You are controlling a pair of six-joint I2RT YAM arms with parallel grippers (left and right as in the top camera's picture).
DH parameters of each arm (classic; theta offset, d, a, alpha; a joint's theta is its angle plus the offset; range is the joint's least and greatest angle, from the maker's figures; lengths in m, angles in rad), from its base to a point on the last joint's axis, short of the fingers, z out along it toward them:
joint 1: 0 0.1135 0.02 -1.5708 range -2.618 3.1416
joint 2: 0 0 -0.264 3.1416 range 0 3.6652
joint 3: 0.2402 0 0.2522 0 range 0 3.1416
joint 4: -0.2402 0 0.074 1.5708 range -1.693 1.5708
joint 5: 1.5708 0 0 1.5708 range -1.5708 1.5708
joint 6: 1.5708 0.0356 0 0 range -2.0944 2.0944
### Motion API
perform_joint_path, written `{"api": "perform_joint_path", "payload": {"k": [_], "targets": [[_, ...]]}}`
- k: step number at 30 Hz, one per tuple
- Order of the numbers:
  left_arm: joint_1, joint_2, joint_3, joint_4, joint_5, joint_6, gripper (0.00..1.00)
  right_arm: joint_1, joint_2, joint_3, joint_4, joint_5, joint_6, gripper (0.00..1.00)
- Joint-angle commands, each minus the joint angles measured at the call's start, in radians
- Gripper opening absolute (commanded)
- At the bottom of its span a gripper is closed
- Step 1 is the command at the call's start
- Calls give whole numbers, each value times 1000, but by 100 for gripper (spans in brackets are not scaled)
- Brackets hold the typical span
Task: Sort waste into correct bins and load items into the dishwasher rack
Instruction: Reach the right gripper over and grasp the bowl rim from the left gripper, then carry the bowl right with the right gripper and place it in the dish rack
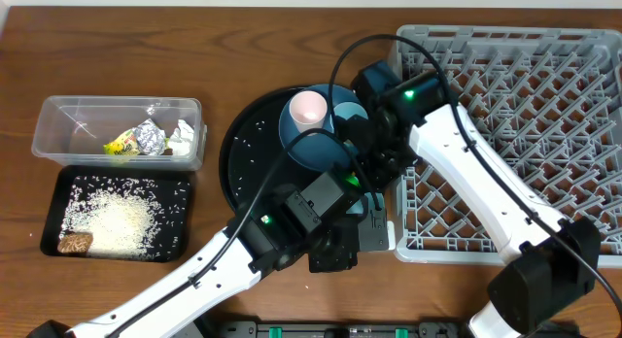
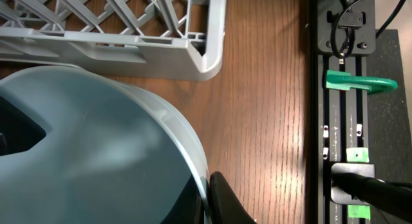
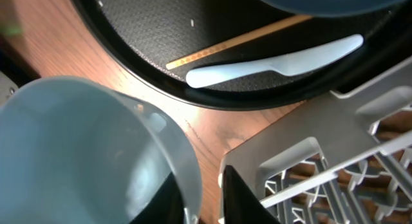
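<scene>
A: What is the right gripper (image 3: 207,199) doing?
B: It's around the bowl's (image 3: 84,153) rim, fingers apart, just outside the rack (image 1: 505,47) at its 8 o'clock.
A: And the left gripper (image 1: 340,231)?
B: One finger (image 2: 225,201) is lying just beside the bowl's wall. The other is just across the rim, with a narrow gap between them.
A: Farther out?
B: The knife (image 3: 277,56) and chopstick (image 3: 238,40) are lying on the round tray (image 3: 129,31). The pink cup (image 1: 309,107) is sitting at the plate's (image 1: 311,152) 10 to 11 o'clock. The tub (image 1: 58,134) and black tray (image 1: 177,192) are sitting far off at 9 o'clock.
</scene>
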Motion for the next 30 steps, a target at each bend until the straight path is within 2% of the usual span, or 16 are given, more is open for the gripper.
{"api": "perform_joint_path", "payload": {"k": [1, 4, 10, 15, 17, 20, 24, 30], "targets": [[-2, -14, 14, 0, -12, -2, 6, 10, 11, -6, -3, -2, -4, 12], [-2, -14, 14, 1, -13, -2, 7, 11, 11, -8, -9, -2, -4, 1], [-2, -25, 19, 40, -72, -3, 6, 10, 10, -8, 0, -6, 18, 1], [-2, -79, 41, 166, -72, -70, 27, 0, 10, -7, 5, -6, 49, 1], [-2, -108, 44, 224, -72, -95, 45, -5, 10, -7, 6, -6, 50, 1], [-1, -153, 44, 292, -72, -122, 47, -12, 10, -6, 21, -6, 83, 1], [22, -210, 44, 339, -95, -226, 53, -24, 5, 5, 37, -1, 123, 1], [148, -298, 44, 257, -364, -541, 53, -124, -21, 84, -39, 193, 301, 1]]}}
